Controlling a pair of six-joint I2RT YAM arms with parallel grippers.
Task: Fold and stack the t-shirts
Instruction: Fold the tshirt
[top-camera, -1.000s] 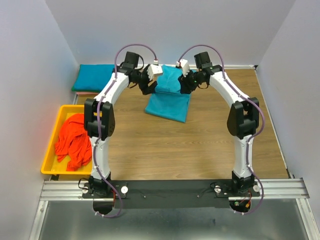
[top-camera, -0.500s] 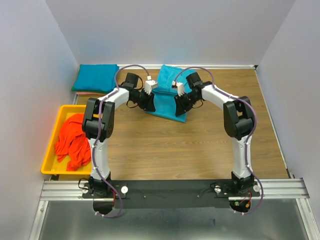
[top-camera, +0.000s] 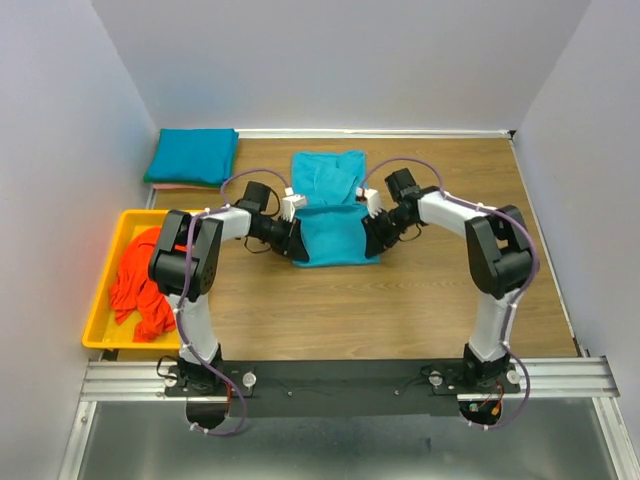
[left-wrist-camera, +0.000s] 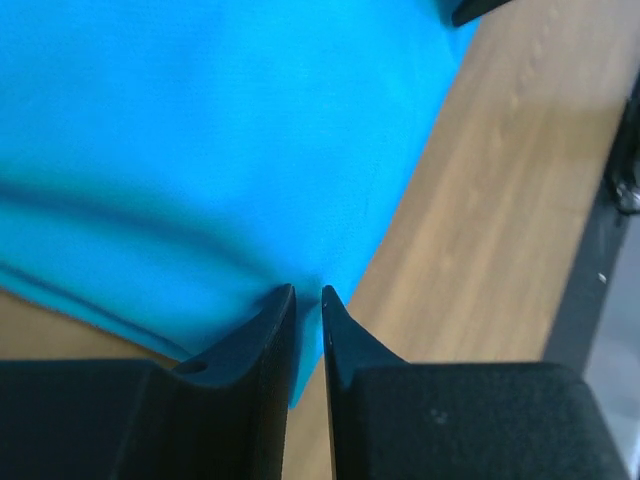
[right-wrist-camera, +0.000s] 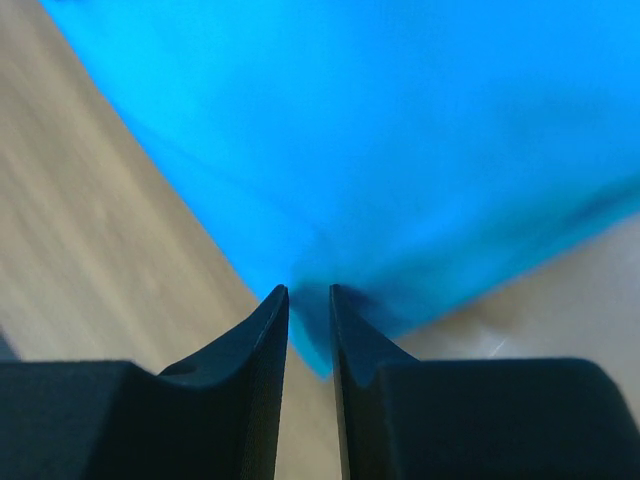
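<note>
Currently I have left claw (left-wrist-camera: 308, 292) and right claw (right-wrist-camera: 308, 290) nearly closed, each pinching a near corner of the teal shirt (top-camera: 330, 215), part folded at mid counter (top-camera: 430, 290). One folded shirt (top-camera: 192, 155) lies far left. I judge the orange shirts (top-camera: 145, 280) in the left tray (top-camera: 125, 343) are not yet done.

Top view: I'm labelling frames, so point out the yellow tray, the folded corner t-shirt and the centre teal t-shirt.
yellow tray (top-camera: 112, 343), top view, near rim.
folded corner t-shirt (top-camera: 192, 155), top view, its middle.
centre teal t-shirt (top-camera: 335, 240), top view, near layer.
</note>
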